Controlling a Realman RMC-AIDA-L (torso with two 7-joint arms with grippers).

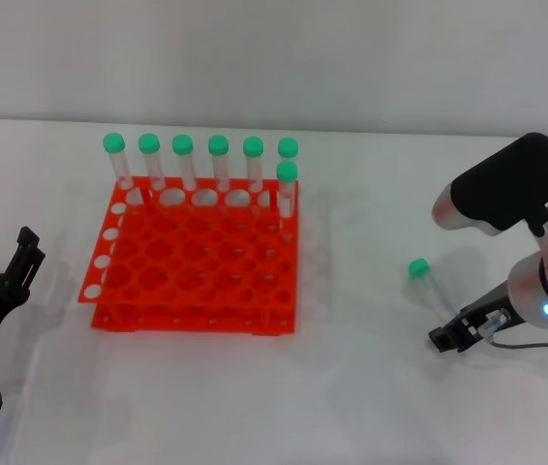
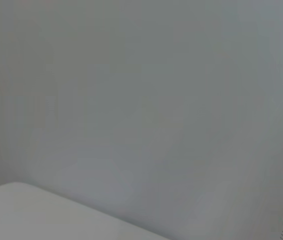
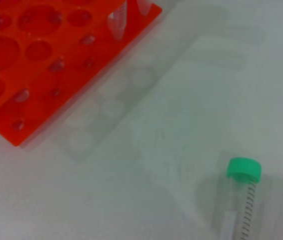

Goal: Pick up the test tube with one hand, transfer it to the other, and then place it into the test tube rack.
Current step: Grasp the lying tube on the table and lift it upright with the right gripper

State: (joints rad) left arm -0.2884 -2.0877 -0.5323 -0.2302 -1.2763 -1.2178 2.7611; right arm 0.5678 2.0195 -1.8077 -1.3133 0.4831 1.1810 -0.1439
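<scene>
While the test tube (image 1: pixel 429 283) lies flat on the white table (image 1: pixel 351 407), green cap pointing to about 11 o'clock and well apart from the test tube rack (image 1: pixel 197 262) at its 9 o'clock, the right gripper (image 1: pixel 451 336) sits low at the tube's 5 o'clock, just beside the tip; whether its fingers are spread I cannot tell. By my reading the pickup is in hand, not yet done, and the next move calls for closing squarely on the slim barrel. The left gripper (image 1: pixel 24 254) waits at the rack's 9 o'clock, fingers apparently parted and empty.
</scene>
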